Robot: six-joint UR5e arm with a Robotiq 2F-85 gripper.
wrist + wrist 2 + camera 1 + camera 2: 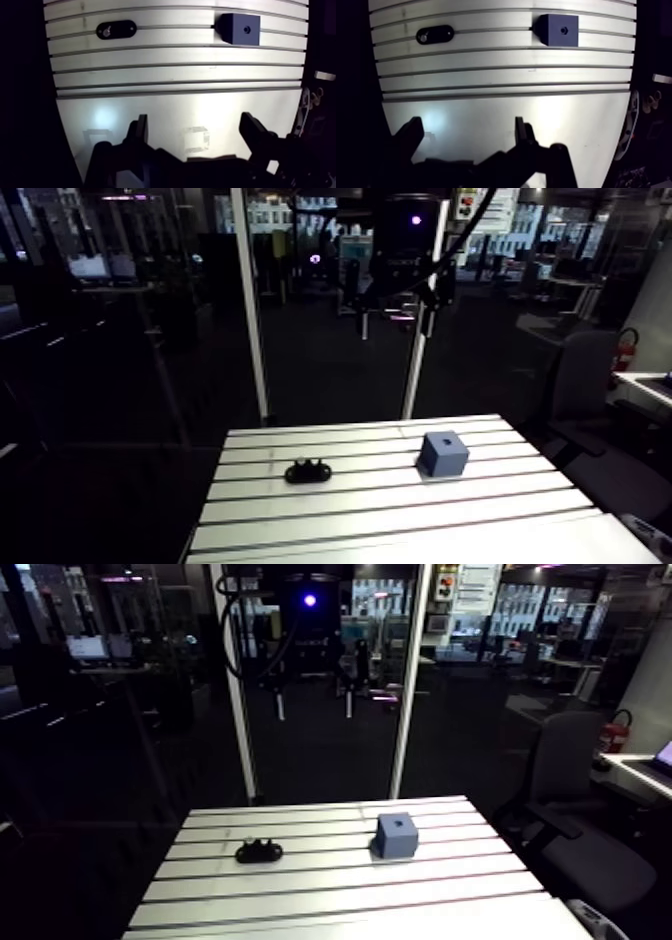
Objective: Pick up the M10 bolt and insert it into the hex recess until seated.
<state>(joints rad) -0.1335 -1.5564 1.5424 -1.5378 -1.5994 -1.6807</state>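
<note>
Though the slotted aluminium worktop fills most of the wrist view, only its far slats carry anything, and the tool hangs well short of both things there, over the bare near part. Its two dark fingers stand wide apart, with nothing between them and nothing touching them, so it is open and empty. Far ahead of the tool, off to one side, sits a dark blue cube-shaped block with a small hole in its upper face; this is presumably the hex recess, though its outline is too small to read. Well apart from the block along the same slats lies a flat black oval holder, and at one end of it shows a small bright metal spot, which I take to be the M10 bolt. In the arm view two small bumps rise from the holder, but which of them is the bolt I cannot tell. A steel bolt of this kind should be rigid, fairly dense and smooth, hence liable to slip or swivel in a light pinch. It is probably best taken firmly across whatever part stands proud of the holder, kept upright and square for the recess.
</note>
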